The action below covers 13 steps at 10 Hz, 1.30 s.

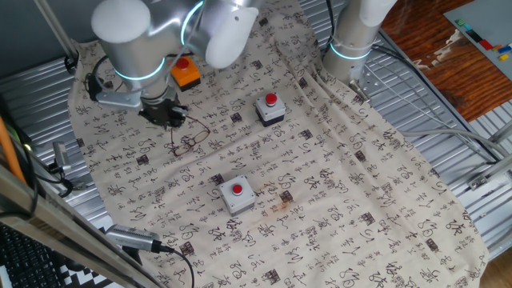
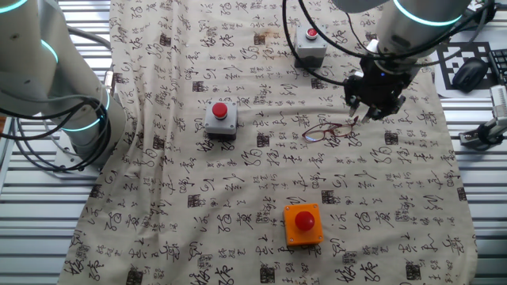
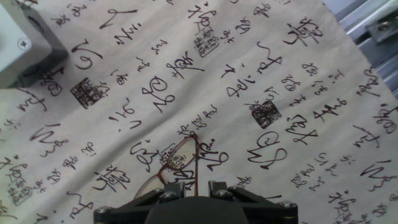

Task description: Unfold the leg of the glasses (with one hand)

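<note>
The glasses [image 1: 190, 142] lie on the printed cloth [image 1: 336, 200] that covers the bench, left of centre in one fixed view and right of centre in the other fixed view [image 2: 325, 131]. The tool [image 1: 166, 117] hangs just above them, at their upper-left end in the first fixed view — at their right end in the other [image 2: 372, 107]. In the hand view the reddish-brown frame [image 3: 177, 167] shows at the bottom middle of the frame, one lens rim clear against the cloth, the rest running under the dark tool body [image 3: 196, 205]. The fingertips are hidden there but can be seen in the second fixed view: the tool is slightly apart, though I cannot tell whether it touches the frame.

Two grey button boxes with red caps sit on the cloth — one [image 1: 270, 109] above centre in the first fixed view, one [image 1: 237, 194] below centre. An orange button box [image 1: 185, 73] stands at the upper left, behind the arm.
</note>
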{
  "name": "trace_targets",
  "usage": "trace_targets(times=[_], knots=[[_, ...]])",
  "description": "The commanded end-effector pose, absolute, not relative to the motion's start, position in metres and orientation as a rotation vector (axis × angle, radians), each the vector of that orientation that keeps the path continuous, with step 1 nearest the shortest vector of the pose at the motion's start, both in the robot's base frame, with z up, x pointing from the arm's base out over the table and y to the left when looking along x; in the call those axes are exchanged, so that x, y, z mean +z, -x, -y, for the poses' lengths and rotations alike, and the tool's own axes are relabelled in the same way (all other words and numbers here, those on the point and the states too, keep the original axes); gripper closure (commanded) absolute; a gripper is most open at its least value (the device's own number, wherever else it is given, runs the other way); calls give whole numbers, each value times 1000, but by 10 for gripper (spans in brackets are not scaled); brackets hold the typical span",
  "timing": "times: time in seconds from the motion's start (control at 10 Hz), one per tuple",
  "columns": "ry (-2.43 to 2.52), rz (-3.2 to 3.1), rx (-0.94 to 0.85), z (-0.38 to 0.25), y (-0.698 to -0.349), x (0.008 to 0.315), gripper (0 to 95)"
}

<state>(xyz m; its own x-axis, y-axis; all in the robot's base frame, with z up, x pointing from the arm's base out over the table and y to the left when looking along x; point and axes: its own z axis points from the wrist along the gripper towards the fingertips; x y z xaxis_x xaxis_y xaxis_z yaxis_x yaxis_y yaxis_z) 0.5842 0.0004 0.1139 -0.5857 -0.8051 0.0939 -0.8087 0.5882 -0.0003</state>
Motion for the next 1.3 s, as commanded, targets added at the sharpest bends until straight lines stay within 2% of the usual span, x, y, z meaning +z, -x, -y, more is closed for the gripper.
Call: trace_targets(times=[0.1,0.3,0.4,0.5,0.6,1.3], knots=[[-1373,2729,66,-4,-582,111,570],[-1375,2729,67,-3,-582,107,570],[-1376,2729,66,-3,-582,105,760],[-1371,2732,66,-2,-582,103,760],[-1367,2732,67,-2,-582,103,950],[-1391,2711,26,-9,-576,106,950]])
